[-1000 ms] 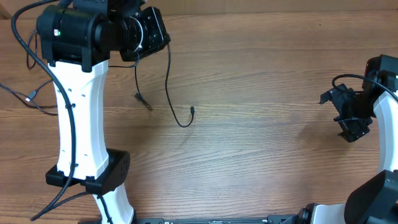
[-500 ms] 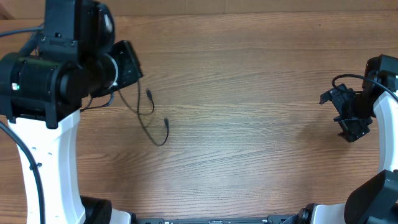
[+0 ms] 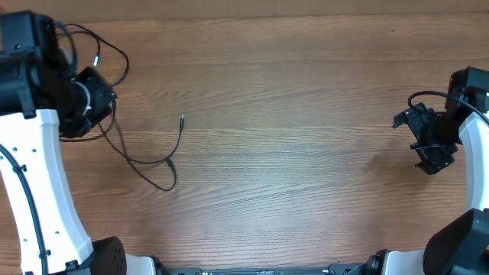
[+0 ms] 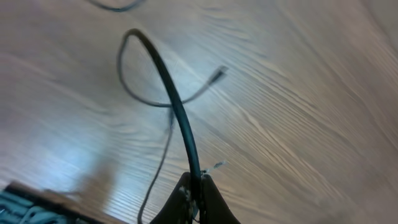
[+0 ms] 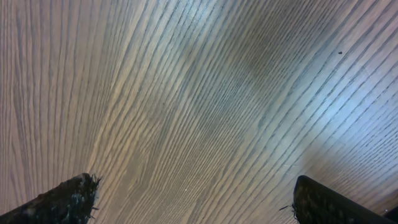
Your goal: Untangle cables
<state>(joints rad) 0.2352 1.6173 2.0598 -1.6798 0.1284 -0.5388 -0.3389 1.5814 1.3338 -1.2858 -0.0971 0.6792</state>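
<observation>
One cable (image 4: 180, 124) pinched in the fully closed left gripper (image 4: 196, 198), slack looping on the table (image 3: 306, 114) just beside it. Risk: pulling tightens the crossing, or the cord slips out. Empty right gripper (image 5: 193, 199) gapes wide, well apart.

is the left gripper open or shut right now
Shut on a cable. The left wrist view shows the left gripper with its fingers together, the black cable pinched between them and arching up.

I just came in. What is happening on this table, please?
The left gripper is shut on a thin black cable at the left side, and the cable's loose end lies on the table. The right gripper is open over the right side and holds nothing.
</observation>
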